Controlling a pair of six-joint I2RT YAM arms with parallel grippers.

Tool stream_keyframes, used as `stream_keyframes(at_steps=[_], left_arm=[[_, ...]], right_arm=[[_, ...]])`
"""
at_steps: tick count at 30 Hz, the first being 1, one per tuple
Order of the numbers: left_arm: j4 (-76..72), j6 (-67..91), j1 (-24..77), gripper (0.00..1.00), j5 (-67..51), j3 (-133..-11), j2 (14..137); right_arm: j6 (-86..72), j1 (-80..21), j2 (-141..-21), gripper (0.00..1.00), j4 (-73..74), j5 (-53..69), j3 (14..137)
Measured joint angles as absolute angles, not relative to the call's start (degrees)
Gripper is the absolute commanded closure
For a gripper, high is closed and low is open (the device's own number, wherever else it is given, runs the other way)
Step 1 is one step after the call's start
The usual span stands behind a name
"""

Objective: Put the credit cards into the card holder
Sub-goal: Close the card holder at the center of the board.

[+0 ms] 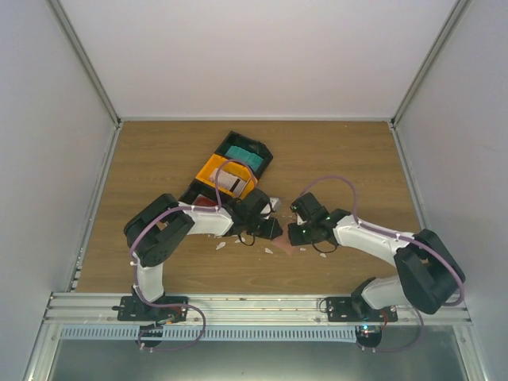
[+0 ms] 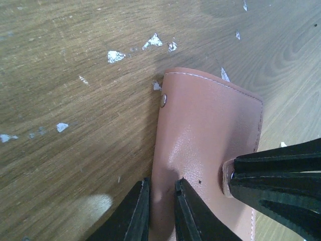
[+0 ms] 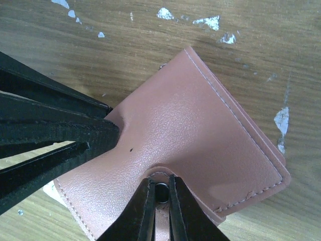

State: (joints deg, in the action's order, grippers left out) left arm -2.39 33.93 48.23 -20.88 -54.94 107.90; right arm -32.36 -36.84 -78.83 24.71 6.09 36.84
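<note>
No writing can be read anywhere: the holder [image 3: 195,120] has a plain salmon face with pale stitching along its edge, and any print on the cards [image 1: 232,182] in the tray [image 1: 208,171] is too small to make out.

The one holder is folded shut, outer face up, near the middle of the table [image 1: 159,159] towards the front, between the two arms. In the left wrist view its long axis runs away from the camera and leans slightly right, with the rounded far corner on the wood. In the right wrist view it lies on a diagonal, with the folded layers showing at the lower right corner. A small metal stud [image 2: 163,100] sits on its left edge.

The left fingers [image 2: 193,221] are nearly closed and pinch the holder's near edge, where the leather puckers. The right fingers [image 3: 139,216] are clamped on the closure tab [image 3: 159,174], with its metal snap between them.

The one black-and-orange tray lies farther back and left of centre. Three flat pieces show in it: teal, white with a dark bar, and a reddish sliver. Several white scraps [image 2: 115,56] dot the wood around the holder.
</note>
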Motion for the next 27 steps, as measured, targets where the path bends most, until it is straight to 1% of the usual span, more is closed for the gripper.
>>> stream_keyframes(at_steps=[2,4,7,8,10,15,19,24,27], left_arm=[[-2.4,33.9,48.2,0.82,-20.5,-54.8,107.8],[-2.3,34.0,48.2,0.82,-20.2,-54.8,107.7],[-2.4,34.0,48.2,0.82,-19.9,-54.6,107.5],[-2.4,34.0,48.2,0.82,-19.8,-54.6,107.5],[-2.7,34.0,48.2,0.81,-19.8,-54.4,107.5],[-3.7,34.0,48.4,0.78,-20.7,-53.9,107.4],[-4.0,33.9,48.9,0.75,-22.1,-53.3,107.1],[-4.6,33.6,49.1,0.74,-24.0,-51.3,105.9],[-5.0,33.5,49.2,0.73,-25.9,-50.0,105.1]], right_arm=[[-32.8,-38.2,-79.9,0.99,25.3,4.2,37.7],[-33.4,-39.3,-80.7,1.0,25.6,2.5,38.3],[-34.9,-40.9,-81.6,0.99,26.2,-0.1,39.2],[-35.2,-41.2,-81.6,0.98,26.3,-0.6,39.4],[-36.2,-41.7,-81.4,0.91,26.6,-1.7,39.7],[-39.4,-42.1,-79.0,0.64,28.5,-3.6,39.9],[-42.8,-41.4,-75.1,0.51,30.2,-5.3,39.7],[-47.4,-40.9,-71.2,0.52,29.6,-5.2,34.9],[-48.9,-40.2,-71.1,0.56,28.1,-2.6,31.6]])
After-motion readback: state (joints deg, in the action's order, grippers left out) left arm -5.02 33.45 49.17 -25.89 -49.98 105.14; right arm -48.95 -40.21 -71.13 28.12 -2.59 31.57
